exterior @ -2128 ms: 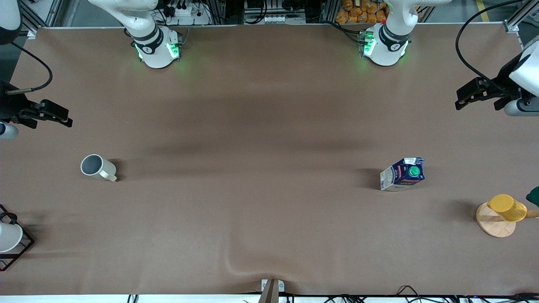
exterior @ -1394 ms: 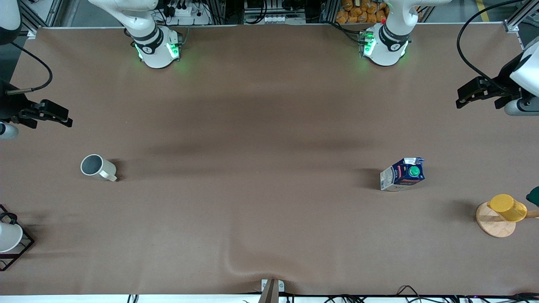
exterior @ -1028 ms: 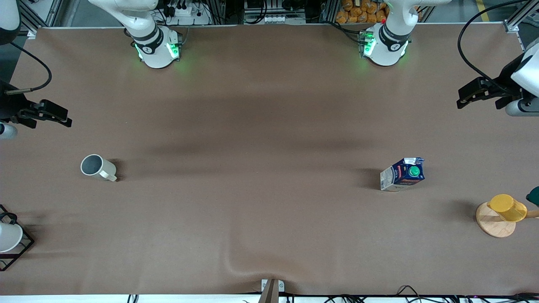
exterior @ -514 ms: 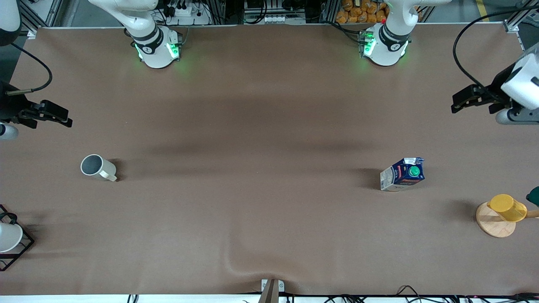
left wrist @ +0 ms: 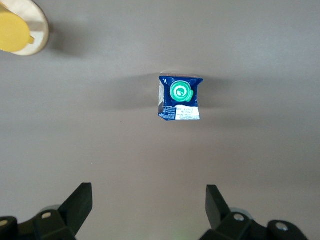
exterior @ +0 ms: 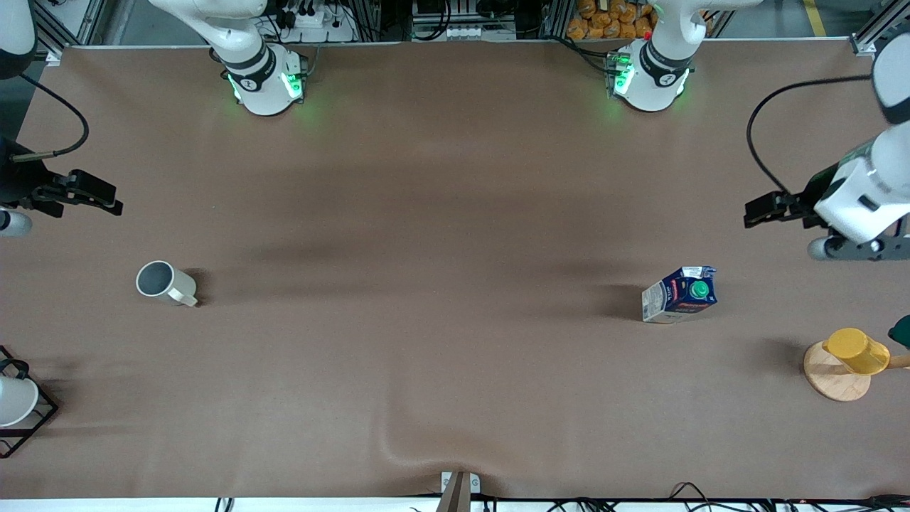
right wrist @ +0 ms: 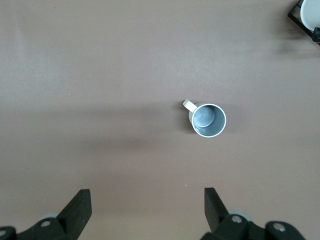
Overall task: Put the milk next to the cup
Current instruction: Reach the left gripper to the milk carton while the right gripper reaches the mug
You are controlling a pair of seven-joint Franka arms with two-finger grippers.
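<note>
Right gripper [exterior: 106,203] waits released, arm cut off at the frame edge. Cup [exterior: 165,283] stands upright, toward the right arm's end. Milk [exterior: 680,294] stands well apart, toward the left arm's end. Left gripper [exterior: 764,211] hangs released, above bare table [exterior: 455,213] near the milk.

Milk [exterior: 680,294] stands upright on the table [exterior: 441,235] toward the left arm's end; cup [exterior: 165,283] upright toward the right arm's end, well apart from it. Yellow cup [exterior: 857,350] hangs on a wooden mug stand, nearer the front camera than the milk. White cup [exterior: 14,400] in wire rack [exterior: 28,419], nearer the front camera than the cup.
</note>
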